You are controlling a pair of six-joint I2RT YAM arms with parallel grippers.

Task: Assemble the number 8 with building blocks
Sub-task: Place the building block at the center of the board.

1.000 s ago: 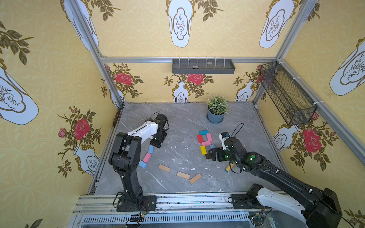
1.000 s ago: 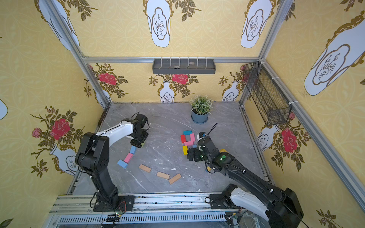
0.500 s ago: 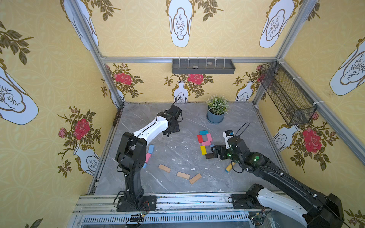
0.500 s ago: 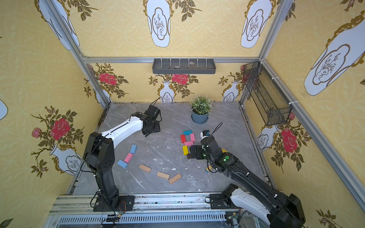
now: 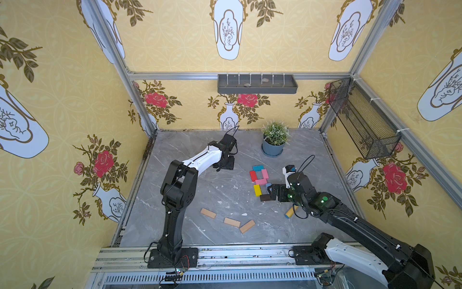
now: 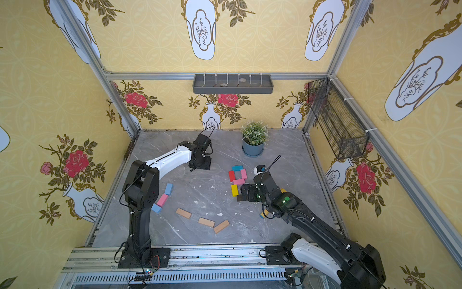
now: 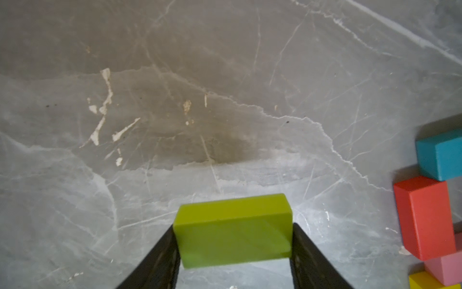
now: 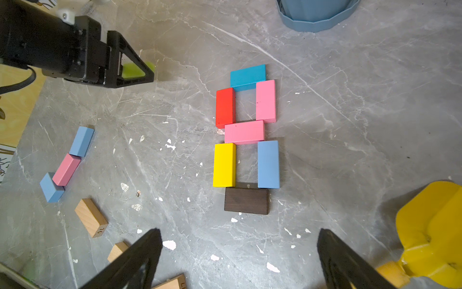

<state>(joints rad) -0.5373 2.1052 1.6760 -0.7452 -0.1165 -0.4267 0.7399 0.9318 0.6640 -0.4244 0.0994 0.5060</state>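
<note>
Top view: our left pincer [image 5: 226,164] is far back over the desk [image 5: 225,200]; the 8 [image 5: 260,180] lies to its right.
Left wrist: we grip the green block [image 7: 232,229], long side across the jaws.
Right wrist: our right pincer [image 8: 239,234] is wide open, empty, near the 8's brown end.

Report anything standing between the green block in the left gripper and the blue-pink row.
Nothing visible does. The left gripper holds the green block over the table, apart from the blue-pink row; only bare surface lies between them.
</note>
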